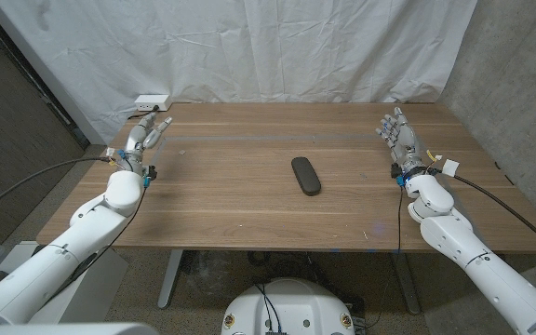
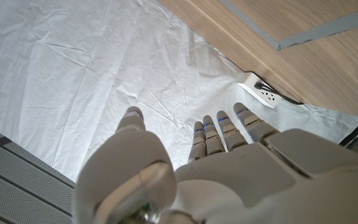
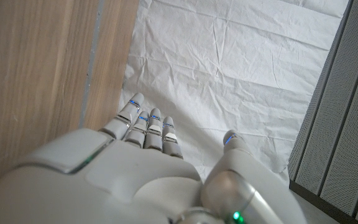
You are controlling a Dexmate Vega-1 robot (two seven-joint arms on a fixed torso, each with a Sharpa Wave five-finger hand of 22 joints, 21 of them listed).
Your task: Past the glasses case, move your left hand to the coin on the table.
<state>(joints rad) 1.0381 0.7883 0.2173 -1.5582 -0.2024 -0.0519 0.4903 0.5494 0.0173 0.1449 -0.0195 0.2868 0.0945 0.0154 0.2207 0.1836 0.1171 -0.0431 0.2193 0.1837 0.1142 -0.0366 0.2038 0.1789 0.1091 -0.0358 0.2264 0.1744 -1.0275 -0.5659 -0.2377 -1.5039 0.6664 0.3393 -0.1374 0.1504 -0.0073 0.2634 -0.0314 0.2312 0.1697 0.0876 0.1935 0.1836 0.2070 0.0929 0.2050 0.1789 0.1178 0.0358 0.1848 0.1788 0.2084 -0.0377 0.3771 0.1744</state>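
One wooden table (image 1: 249, 200) is spanning the head view, its top showing long planks with a pale seam running across the far part; behind it one creased white cloth backdrop (image 1: 249, 46) is hanging. Two white, smooth-shelled arms are entering from the bottom corners, each ending in one grey, jointed hand. The left hand (image 1: 147, 135) is hovering at the table's left side near the far edge, fingers extended and slightly parted, gripping nothing; in the left wrist view the same hand (image 2: 222, 162) is showing its palm side, with fingertips reaching toward the cloth. The right hand (image 1: 398, 135) is standing at the table's right side, fingers apart and holding nothing; the right wrist view is showing its fingers (image 3: 148, 124) side by side with the thumb set off. One dark, oblong glasses case (image 1: 306, 175) with rounded ends is lying near the table's middle, well apart from both hands. One white power strip (image 1: 152, 100) is sitting at the far left corner, with a cable plugged in. One small pale speck, possibly the coin (image 1: 180, 152), is lying just right of the left hand; it is too small to identify with certainty.
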